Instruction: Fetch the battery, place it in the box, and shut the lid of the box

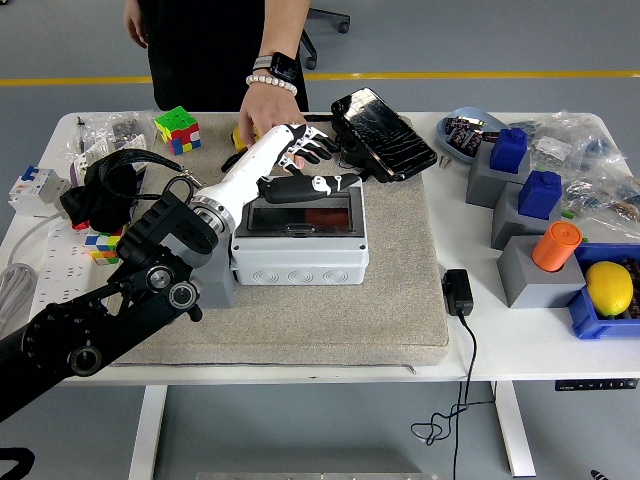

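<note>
The grey box (298, 258) stands on the beige mat, and its dark see-through lid (300, 214) lies flat and closed on top. The battery shows faintly through the lid. My left hand (303, 168), a white forearm with black fingers, hovers over the box's far edge. Its fingers (312, 150) are spread and hold nothing, and the thumb lies along the lid's back rim. A person's hand (264, 108), with a watch and a bead bracelet on its wrist, rests on the table just behind my hand.
A black cracked slab (384, 136) leans behind the box on the right. A Rubik's cube (176, 128) and black cloth (104, 188) are at the left. A power adapter (457, 292), grey blocks (532, 270) and a lemon (609, 287) in a blue bin are at the right.
</note>
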